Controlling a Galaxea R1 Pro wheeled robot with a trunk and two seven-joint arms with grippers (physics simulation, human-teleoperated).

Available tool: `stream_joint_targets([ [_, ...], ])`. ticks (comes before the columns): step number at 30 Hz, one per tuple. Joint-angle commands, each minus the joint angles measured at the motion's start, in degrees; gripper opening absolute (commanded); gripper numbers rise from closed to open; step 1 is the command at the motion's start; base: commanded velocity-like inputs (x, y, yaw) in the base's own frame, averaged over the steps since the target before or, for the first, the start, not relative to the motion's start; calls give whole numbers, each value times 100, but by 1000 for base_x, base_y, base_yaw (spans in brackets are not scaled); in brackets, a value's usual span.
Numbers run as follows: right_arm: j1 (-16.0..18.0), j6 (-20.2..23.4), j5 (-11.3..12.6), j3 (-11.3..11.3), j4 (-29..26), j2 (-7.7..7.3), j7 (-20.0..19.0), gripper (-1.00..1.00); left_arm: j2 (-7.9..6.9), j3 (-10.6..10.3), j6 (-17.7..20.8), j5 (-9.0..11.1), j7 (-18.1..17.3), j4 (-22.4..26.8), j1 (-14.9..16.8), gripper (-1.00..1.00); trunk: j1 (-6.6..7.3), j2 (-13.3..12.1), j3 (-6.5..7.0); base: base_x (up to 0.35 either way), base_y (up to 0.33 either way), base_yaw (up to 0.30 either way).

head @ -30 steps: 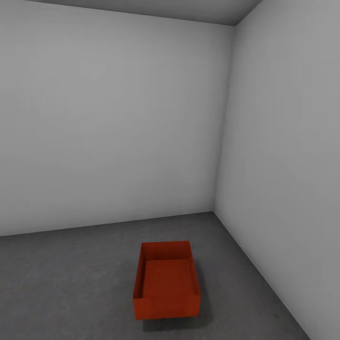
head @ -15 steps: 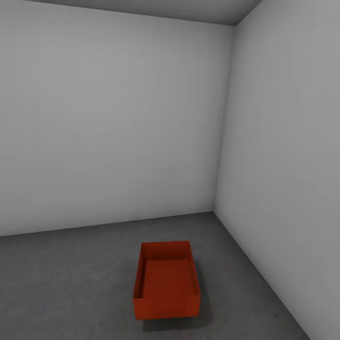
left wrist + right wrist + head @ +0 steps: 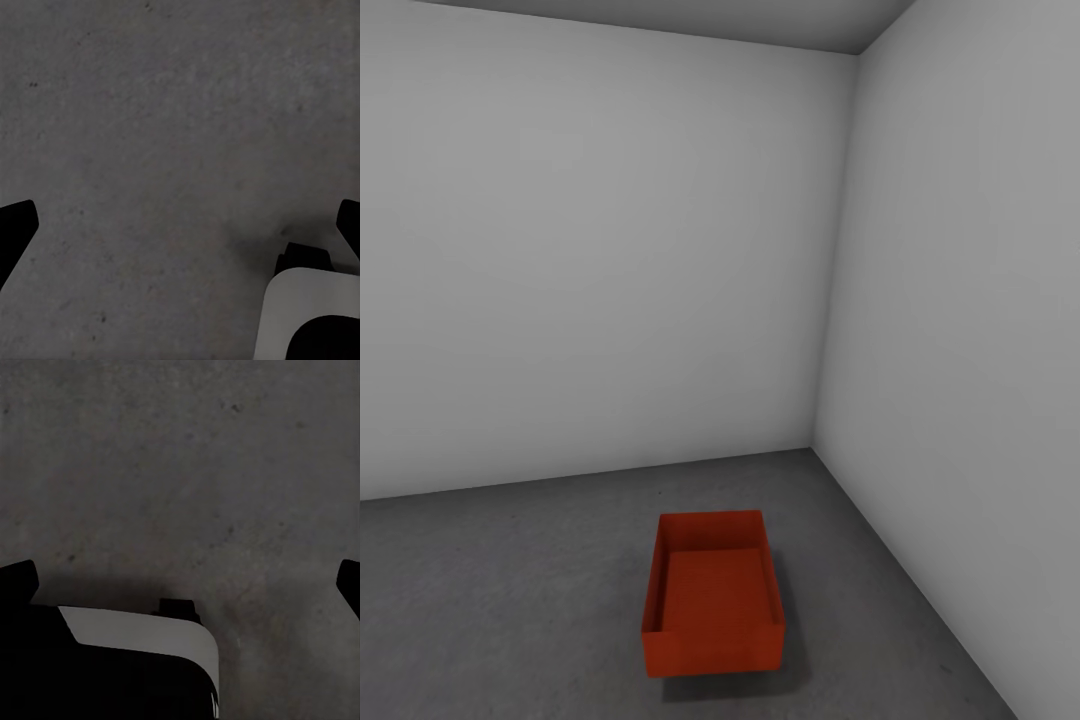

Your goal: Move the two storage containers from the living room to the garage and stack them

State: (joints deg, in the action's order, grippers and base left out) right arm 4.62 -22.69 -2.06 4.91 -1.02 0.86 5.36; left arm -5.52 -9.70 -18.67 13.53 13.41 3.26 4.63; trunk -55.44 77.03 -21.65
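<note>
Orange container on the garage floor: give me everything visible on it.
The storage container is an orange-red, open-top rectangular box with thin plain walls, plastic-looking. It is empty and sits upright and flat on the dark grey concrete floor, one short end toward the camera, near the room's right corner but clear of both walls. Nothing else touches it.

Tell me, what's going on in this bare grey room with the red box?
One orange-red storage container sits open and empty on the dark concrete floor near the corner of the garage. Nothing is stacked on it yet. The robot is holding nothing: the left gripper and right gripper both hang open over bare concrete, fingertips spread wide apart. The job looks half done at most.
</note>
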Motion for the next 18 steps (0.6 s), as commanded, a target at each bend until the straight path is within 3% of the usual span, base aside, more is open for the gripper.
stream_joint_targets([
  [1, 4, -7, -23, 46, 5, 1, 53, 100, -1, -50, -14, 44, 18, -1, 3, 100, 0, 4, -7, 0, 0, 0],
  [18, 4, -7, -23, 45, 6, 1, 53, 100, -1, -49, -14, 44, 19, -1, 3, 100, 0, 4, -7, 0, 0, 0],
])
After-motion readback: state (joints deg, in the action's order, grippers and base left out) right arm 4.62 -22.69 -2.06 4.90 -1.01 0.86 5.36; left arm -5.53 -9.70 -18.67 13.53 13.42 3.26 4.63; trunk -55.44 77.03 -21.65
